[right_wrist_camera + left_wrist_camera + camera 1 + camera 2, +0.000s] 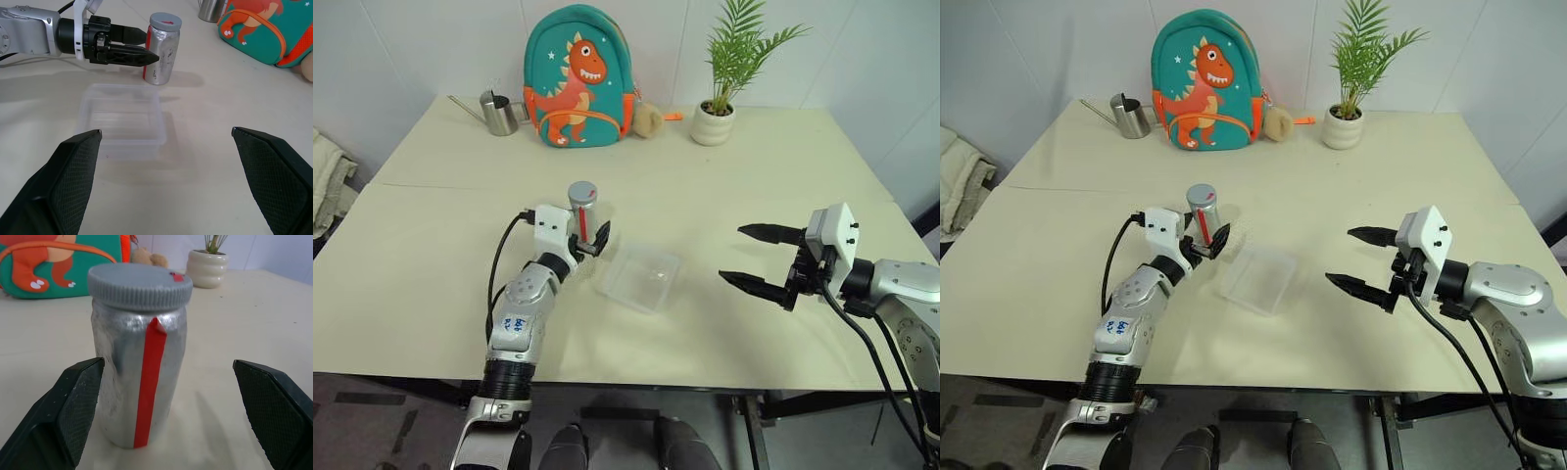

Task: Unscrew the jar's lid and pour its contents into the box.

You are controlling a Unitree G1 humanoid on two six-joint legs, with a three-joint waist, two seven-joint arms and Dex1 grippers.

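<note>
Head views: jar (582, 217) upright at frame centre-left on cream table (431, 255), grey lid (582, 190) screwed on, red stripe facing camera. Left gripper (590, 238) at jar's body, fingers spread either side, not clamped. Clear box (641, 277) just right of jar, lower centre, looks empty. Right gripper (756, 257) at right of frame, jaws wide apart, holding nothing, well apart from box. Upper part of frame: steel watering can (498, 113), dinosaur backpack (579, 78), potted plant (724, 88) in a row along far edge. Left wrist view: jar (139, 362) centred, close to one black finger (68, 406), whether touching unclear; other finger (274, 406) well apart; lid (140, 284) on top with red mark; contents not visible through silvery wall. Right wrist view: box (124, 120) centre, jar (161, 49) behind it at top centre, left gripper (139, 49) reaching in from upper left beside jar, own fingers (63, 181) released at lower corners.
</note>
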